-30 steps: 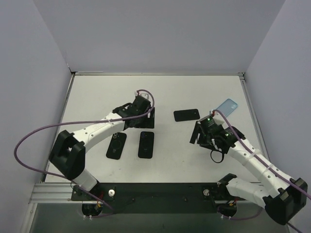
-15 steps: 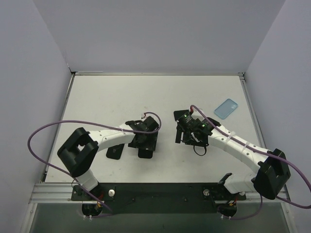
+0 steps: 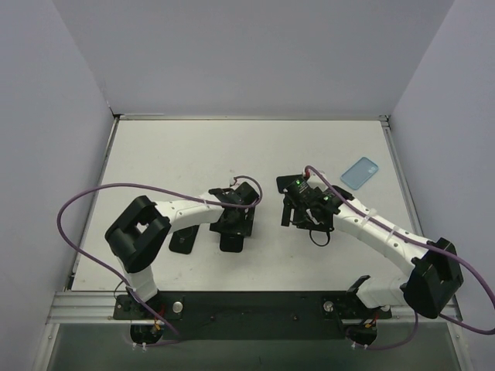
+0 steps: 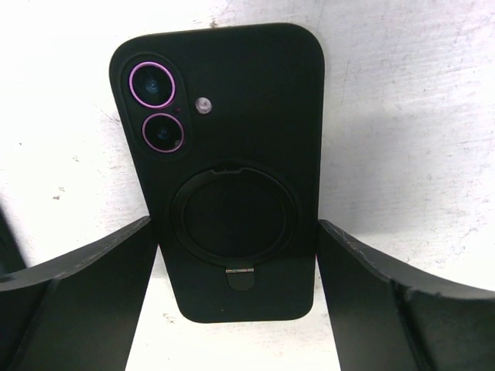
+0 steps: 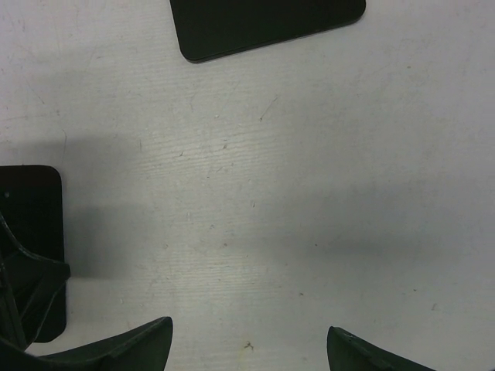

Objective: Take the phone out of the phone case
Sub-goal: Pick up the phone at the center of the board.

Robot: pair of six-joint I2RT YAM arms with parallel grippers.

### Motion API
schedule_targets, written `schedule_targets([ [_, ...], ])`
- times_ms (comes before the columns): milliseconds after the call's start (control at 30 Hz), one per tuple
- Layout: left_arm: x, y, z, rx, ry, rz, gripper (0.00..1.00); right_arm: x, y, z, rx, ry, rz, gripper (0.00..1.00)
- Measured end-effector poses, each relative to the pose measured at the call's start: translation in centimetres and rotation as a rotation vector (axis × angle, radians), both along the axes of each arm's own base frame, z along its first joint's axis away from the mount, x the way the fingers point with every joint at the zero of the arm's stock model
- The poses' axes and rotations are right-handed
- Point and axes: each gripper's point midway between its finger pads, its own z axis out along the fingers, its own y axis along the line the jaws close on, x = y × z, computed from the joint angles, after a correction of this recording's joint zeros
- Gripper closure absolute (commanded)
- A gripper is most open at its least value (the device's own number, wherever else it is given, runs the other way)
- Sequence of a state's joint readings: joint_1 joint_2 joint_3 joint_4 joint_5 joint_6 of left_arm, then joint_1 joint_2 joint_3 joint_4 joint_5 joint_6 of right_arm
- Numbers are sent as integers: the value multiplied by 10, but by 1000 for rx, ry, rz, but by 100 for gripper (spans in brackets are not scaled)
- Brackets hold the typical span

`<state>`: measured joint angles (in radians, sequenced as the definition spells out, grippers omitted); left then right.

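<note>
Both arms are now standing in new places. The left gripper (image 4: 236, 232) has dropped over the cased phone (image 4: 232, 166). The right gripper (image 5: 247, 352) has swung away from the blue case (image 3: 360, 171) to a spot just right of the cased phone.

The cased phone is lying back-up on the surface (image 5: 309, 193), with its lenses and ring stand (image 4: 230, 212) facing upward. The left gripper is released, its jaws spread wide and straddling the phone's long sides; contact cannot be confirmed. The right gripper is also released and holding nothing, hovering over bare surface. A black slab (image 5: 263, 27) is lying beyond it, further from the cased phone.

Judged step: securing the cased phone for separation. The left gripper should be closing squarely on the long edges, clear of the ring stand. The right gripper should then be peeling the case rim at one corner, not pulling the whole body, since too loose a clamp risks sliding the phone.
</note>
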<state>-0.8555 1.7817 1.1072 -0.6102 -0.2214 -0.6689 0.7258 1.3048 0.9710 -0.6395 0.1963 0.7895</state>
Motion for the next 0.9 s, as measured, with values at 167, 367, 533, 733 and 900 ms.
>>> schedule_targets([
  [167, 0, 0, 1, -3, -2, 8, 34, 1, -2, 1, 3, -3, -2, 22],
  [367, -13, -12, 8, -131, 10, -22, 47, -1, -14, -16, 80, 77, -73, 21],
  [533, -39, -32, 23, -336, 77, -50, 51, -19, -19, -36, 228, 171, -128, 22],
  [733, -47, -62, 52, -543, 120, -85, 53, -17, 17, -27, 468, 172, -119, 22],
  [900, -51, -76, 63, -623, 145, -108, 54, -11, 37, -20, 594, 171, -124, 23],
])
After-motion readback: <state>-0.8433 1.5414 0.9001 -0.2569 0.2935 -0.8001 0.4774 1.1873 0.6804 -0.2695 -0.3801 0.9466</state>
